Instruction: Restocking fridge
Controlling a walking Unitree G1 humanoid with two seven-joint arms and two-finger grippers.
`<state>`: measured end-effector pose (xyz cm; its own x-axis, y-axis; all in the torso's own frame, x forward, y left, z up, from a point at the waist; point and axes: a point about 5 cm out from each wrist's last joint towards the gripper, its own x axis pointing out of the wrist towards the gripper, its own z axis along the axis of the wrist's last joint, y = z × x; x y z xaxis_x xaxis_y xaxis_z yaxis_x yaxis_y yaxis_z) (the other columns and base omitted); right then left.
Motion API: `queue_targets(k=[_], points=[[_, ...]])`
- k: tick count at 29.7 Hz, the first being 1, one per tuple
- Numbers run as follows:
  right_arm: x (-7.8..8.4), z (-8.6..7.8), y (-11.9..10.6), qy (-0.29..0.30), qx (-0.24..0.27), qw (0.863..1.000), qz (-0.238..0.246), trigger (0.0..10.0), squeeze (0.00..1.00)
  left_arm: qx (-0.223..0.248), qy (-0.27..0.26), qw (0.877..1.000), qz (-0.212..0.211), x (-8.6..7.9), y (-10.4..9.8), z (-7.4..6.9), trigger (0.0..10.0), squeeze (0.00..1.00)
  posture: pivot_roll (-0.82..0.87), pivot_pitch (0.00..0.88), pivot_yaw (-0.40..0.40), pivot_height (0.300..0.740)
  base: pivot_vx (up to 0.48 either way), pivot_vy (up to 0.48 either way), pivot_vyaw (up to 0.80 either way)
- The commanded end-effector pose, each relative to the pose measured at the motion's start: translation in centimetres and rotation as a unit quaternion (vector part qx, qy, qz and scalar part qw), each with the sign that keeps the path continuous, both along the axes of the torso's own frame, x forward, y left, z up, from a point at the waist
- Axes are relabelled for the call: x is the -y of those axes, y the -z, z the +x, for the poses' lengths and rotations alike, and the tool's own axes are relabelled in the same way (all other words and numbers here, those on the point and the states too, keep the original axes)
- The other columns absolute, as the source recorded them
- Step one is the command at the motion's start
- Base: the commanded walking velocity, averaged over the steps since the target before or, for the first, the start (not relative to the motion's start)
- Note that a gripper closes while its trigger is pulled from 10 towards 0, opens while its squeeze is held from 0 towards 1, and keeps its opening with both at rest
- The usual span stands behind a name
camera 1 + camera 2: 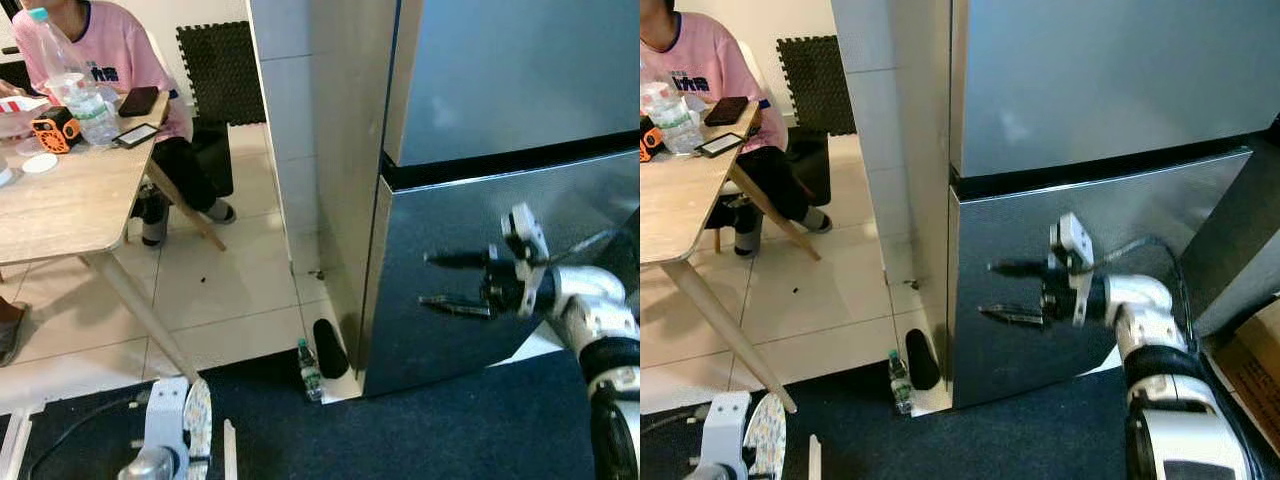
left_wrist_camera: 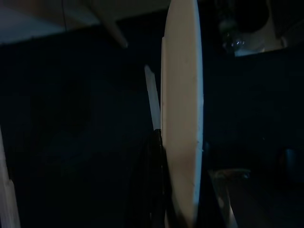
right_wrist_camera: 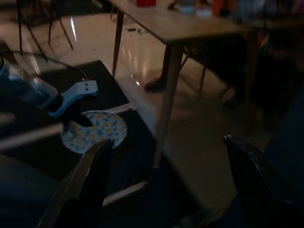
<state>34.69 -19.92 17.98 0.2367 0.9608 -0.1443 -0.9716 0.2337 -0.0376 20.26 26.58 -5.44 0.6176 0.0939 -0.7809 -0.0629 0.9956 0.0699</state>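
Low down, left gripper [image 1: 190,440] fingers pinching upright plate [image 1: 198,418], edge forward.

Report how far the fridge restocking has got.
Early. Both fridge doors look shut, so nothing seems stocked yet. In hand: the left gripper holds a patterned plate low, while the open right gripper reaches at the lower door. Left: open the door and put the plate inside.

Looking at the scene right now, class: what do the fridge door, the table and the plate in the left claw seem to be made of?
Fridge door: probably brushed steel or a steel-look coating, grey with soft reflections.
Table: pale wood or wood-look laminate, with visible grain and a matt finish.
Plate: likely glazed ceramic or melamine, a thin white rim with a flower print; it sits between the fingers of the left claw.
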Motion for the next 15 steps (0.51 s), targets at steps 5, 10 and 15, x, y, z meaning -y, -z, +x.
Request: queue_targets(k=[5,10,15], points=[[-2.2,1.1,-1.6,-0.010,0.080,0.994,-0.070,10.0,0.00,-0.008,0.020,1.000,-0.004,0.7,0.4,-0.3,10.0,0.00,-0.03,0.000,0.022,0.740,0.000,0.000,0.00],[-4.9,2.2,-3.5,-0.014,0.147,0.982,-0.115,10.0,0.00,-0.034,0.042,0.998,-0.020,2.4,1.7,-1.9,10.0,0.00,-0.02,0.000,0.020,0.740,0.000,0.000,0.00],[-5.2,2.9,-4.3,0.015,0.179,0.972,-0.154,10.0,0.00,-0.064,0.057,0.996,-0.022,3.1,2.7,-3.6,10.0,0.00,-0.02,0.000,0.018,0.740,0.000,0.000,0.00]])
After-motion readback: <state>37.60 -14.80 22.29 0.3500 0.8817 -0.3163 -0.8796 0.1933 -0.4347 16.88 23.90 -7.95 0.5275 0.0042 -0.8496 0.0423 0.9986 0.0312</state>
